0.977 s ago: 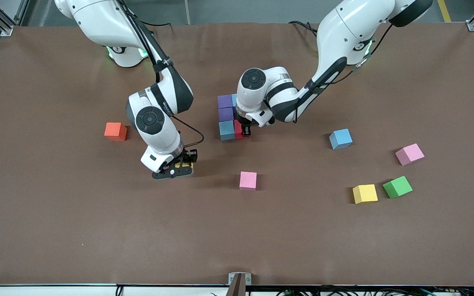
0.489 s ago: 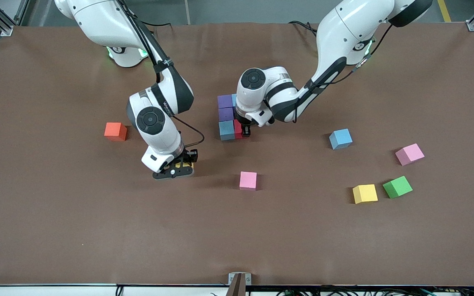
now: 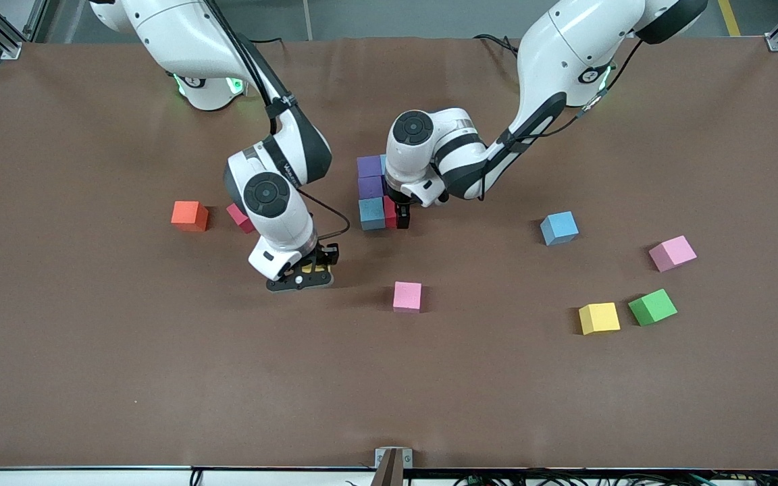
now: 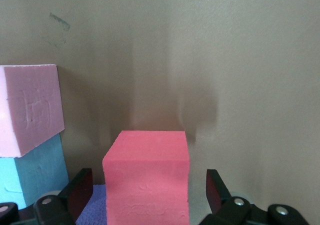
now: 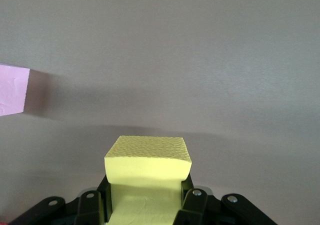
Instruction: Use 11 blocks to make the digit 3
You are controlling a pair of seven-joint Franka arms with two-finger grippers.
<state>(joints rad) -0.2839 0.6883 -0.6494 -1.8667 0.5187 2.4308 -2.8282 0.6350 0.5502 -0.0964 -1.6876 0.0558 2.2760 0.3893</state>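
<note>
The digit 3 is a small cluster at the table's middle: two purple blocks (image 3: 369, 175), a light blue block (image 3: 372, 212) and a red block (image 3: 390, 210). My left gripper (image 3: 400, 217) (image 4: 148, 187) stands open around the red block (image 4: 147, 177), with a gap on each side. In the left wrist view a pink block (image 4: 27, 110) and a light blue block (image 4: 35, 175) sit beside it. My right gripper (image 3: 301, 275) (image 5: 145, 205) is shut on a yellow block (image 5: 148, 170), well above the table, near a loose pink block (image 3: 407, 296).
An orange cube (image 3: 190, 215) and another red block (image 3: 240, 217) lie toward the right arm's end. Toward the left arm's end lie a light blue block (image 3: 558, 227), a pink block (image 3: 672, 253), a yellow block (image 3: 598, 318) and a green block (image 3: 652, 307).
My left gripper has opened and let go of the red block at the cluster. My right arm has carried the yellow block a little toward the cluster, uncovering a red block beside the orange cube.
</note>
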